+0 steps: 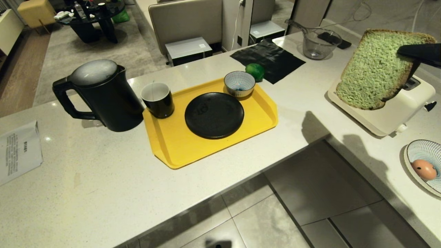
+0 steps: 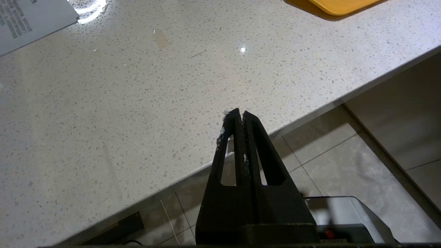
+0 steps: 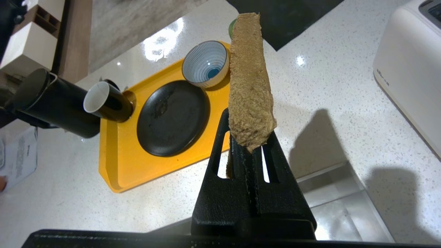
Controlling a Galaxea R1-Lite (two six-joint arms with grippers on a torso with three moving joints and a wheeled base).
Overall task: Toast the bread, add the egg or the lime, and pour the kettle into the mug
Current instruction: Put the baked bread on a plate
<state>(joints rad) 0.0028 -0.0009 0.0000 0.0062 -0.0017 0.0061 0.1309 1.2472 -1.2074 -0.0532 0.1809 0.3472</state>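
Note:
My right gripper [image 1: 403,52] is shut on the bread [image 1: 373,69], a pale green slice with a tan crust. It holds the slice upright in the air above the white toaster [image 1: 396,110]. The right wrist view shows the crust edge [image 3: 249,75] clamped between the jaws. The black kettle [image 1: 103,96] stands left of the yellow tray [image 1: 172,148]. On the tray's corner sits the black mug [image 1: 158,100]. The lime [image 1: 255,71] lies behind the tray. The egg [image 1: 423,169] rests in a striped bowl [image 1: 418,150] at the far right. My left gripper [image 2: 240,114] is shut and empty at the counter's front edge.
The tray also carries a black plate [image 1: 213,115] and a small striped bowl [image 1: 239,83]. A black mat [image 1: 272,57] and a glass jug [image 1: 318,44] are at the back. A paper sheet [image 1: 19,151] lies at the far left. The counter forms an L around tiled floor [image 1: 275,220].

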